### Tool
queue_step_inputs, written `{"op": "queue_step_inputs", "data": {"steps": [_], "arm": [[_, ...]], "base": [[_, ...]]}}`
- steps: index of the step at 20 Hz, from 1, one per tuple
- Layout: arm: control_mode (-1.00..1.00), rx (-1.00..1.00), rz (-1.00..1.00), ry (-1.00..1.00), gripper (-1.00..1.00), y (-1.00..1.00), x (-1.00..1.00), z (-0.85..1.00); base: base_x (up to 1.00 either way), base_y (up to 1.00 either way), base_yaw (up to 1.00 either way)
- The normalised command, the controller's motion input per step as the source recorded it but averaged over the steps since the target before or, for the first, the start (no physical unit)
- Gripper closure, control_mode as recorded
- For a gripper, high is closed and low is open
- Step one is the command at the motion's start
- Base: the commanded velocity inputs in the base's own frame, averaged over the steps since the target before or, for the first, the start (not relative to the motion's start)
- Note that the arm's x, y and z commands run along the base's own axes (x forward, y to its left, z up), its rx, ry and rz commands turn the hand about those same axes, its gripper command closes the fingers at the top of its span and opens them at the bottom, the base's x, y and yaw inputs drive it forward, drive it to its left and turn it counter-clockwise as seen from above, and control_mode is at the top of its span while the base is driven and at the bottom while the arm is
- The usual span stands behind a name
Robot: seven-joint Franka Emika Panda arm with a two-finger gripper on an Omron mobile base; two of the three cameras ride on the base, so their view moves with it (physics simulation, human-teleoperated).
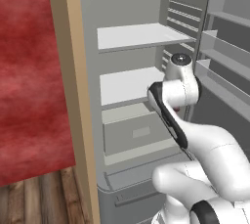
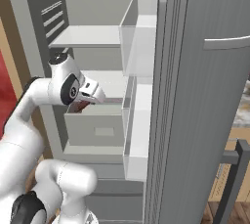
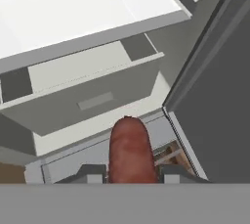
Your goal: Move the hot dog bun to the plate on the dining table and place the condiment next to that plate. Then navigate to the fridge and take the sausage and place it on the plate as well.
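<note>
The fridge (image 1: pixel 131 36) stands open before me, with pale grey shelves and a drawer (image 3: pixel 93 101) inside. My gripper (image 3: pixel 129 175) is shut on the sausage (image 3: pixel 128 145), a thin dark red rod that sticks out between the two finger tips. The hand hangs in front of the middle shelf, just above the drawer. From the right base view a bit of the sausage (image 2: pixel 79 106) shows under the hand. The hot dog bun, the plate and the condiment are out of view.
The open fridge door (image 2: pixel 205 96) with its racks (image 1: pixel 224 37) stands close on the right of the arm. A tan panel (image 1: pixel 73 81) and a red wall (image 1: pixel 29 71) bound the left. Wooden floor (image 1: pixel 44 198) lies below.
</note>
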Motion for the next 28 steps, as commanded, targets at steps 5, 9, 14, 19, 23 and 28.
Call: {"op": "queue_step_inputs", "data": {"steps": [5,9,14,19,23,28], "arm": [[-1.0,0.0,0.0,0.2,1.0,0.26,-0.84,0.28],[1.0,0.0,0.0,0.07,1.0,0.05,-0.33,0.02],[1.0,0.0,0.0,0.0,1.0,0.0,0.0,0.0],[1.0,0.0,0.0,0.0,1.0,0.0,0.0,0.0],[1.0,0.0,0.0,0.0,1.0,0.0,0.0,0.0],[1.0,0.0,0.0,0.0,1.0,0.0,0.0,0.0]], "base": [[0.0,0.0,0.0],[-0.46,0.08,0.0],[-1.0,0.32,-0.09],[-0.97,0.77,-0.4],[-0.55,0.89,-0.54],[-0.41,0.8,-0.59]]}}
